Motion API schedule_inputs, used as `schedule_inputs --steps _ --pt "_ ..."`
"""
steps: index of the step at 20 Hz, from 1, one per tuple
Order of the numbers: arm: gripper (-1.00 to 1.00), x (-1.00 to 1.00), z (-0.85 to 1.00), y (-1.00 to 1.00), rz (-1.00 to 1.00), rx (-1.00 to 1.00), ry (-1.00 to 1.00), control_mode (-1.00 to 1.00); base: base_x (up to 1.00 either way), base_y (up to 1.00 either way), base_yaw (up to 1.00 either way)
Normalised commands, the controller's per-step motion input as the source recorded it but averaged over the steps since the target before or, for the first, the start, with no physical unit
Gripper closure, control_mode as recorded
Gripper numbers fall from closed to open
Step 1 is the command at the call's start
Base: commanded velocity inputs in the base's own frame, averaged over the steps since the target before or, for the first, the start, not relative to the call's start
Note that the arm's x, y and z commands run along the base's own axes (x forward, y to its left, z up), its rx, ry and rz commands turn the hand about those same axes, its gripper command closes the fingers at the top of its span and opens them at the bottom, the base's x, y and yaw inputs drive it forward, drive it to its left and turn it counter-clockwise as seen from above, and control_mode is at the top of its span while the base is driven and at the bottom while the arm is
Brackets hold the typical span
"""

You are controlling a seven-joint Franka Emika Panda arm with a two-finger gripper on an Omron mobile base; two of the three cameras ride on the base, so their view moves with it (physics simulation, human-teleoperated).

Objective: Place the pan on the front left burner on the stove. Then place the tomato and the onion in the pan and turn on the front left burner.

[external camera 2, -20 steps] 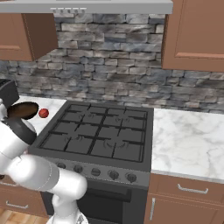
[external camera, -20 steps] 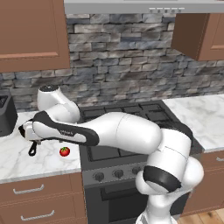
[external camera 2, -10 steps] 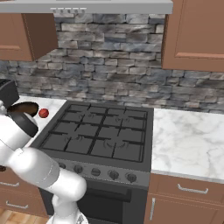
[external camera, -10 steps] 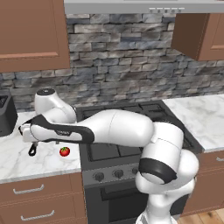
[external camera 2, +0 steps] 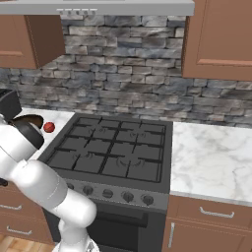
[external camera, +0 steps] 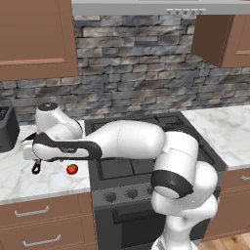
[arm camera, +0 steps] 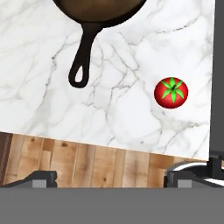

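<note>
Gripper [arm camera: 112, 177] was open, empty, over the counter [arm camera: 39, 105] edge — pan [arm camera: 98, 8] ahead of it, left of the tomato [arm camera: 171, 92], handle's long axis pointing back toward the gripper.

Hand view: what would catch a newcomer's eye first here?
The bright red tomato with its green cap, alone on the white marble counter. Above it, the dark pan at the picture's top edge, its long handle pointing down toward the open gripper.

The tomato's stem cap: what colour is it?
Green, on the red tomato; the hand view shows it best.
</note>
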Motion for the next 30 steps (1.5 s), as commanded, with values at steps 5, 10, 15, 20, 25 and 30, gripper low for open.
schedule_inputs --steps 5,10,15,20,25,30 --pt "-1.0 0.09 -0.07 0.01 0.0 0.0 -0.04 -1.0 0.0 0.0 0.0" --pt "-1.0 0.14 -0.11 0.0 0.0 0.0 0.0 -1.0 0.0 0.0 0.0" --pt "-1.0 0.17 -0.16 0.0 0.0 0.0 0.0 -1.0 0.0 0.0 0.0" --pt "-1.0 0.18 -0.2 0.03 0.0 0.0 0.0 -1.0 0.0 0.0 0.0" --pt "-1.0 0.21 -0.19 0.08 0.0 0.0 0.0 -1.0 0.0 0.0 0.0" --pt "-1.0 0.22 -0.07 0.15 0.0 0.0 0.0 -1.0 0.0 0.0 0.0"
